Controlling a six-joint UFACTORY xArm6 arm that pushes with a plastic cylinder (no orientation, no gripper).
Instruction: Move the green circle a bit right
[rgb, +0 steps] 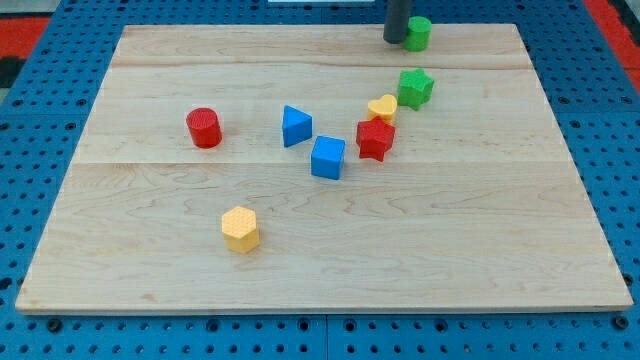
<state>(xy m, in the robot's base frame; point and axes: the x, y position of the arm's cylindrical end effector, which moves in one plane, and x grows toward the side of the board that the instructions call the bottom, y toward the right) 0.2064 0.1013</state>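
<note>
Blue pegboard lay all around the pale wooden bench (330, 250). Up by the bench's far edge, toward its right corner, sat the green circle (418, 33). The rod's tip (396, 40) touched the circle's left side, so the push looked ready to begin, with most of it still to do. The rod stood straight up. No pincer was there, only the rod.

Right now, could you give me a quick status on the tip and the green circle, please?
My tip at the view's top, touching the green circle's left side. Circle near the board's top edge. Nothing to its right; green star sits below.
</note>
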